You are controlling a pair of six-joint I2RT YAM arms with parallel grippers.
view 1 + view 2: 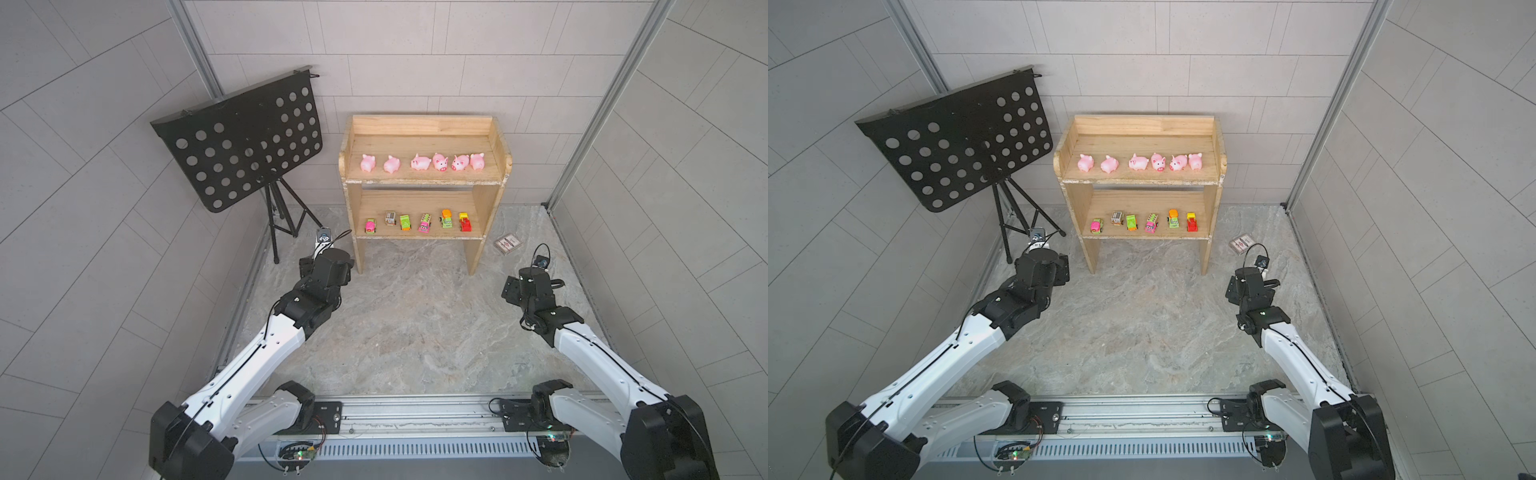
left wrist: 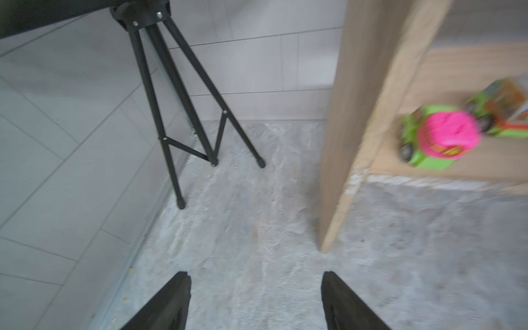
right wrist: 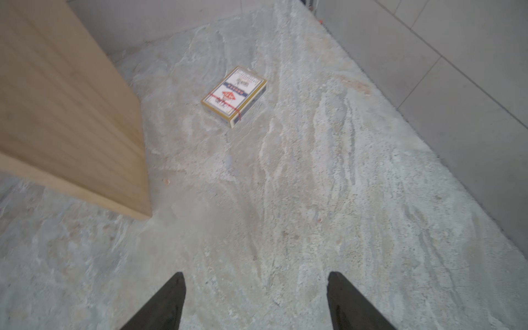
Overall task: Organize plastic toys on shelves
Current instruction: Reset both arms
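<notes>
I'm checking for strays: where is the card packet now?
In a top view the card packet lies flat near the shelves' right leg, on the robot's right; the right wrist view shows it ahead of the open right pincer.

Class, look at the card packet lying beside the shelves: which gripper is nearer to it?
Right. The right gripper hangs open just short of the card packet; the left gripper is on the other side of the shelves, by the music stand.

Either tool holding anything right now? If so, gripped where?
Nothing is held. The left tool and the right tool both stand open in their wrist views, with only the bare table surface showing between the fingers.
</notes>
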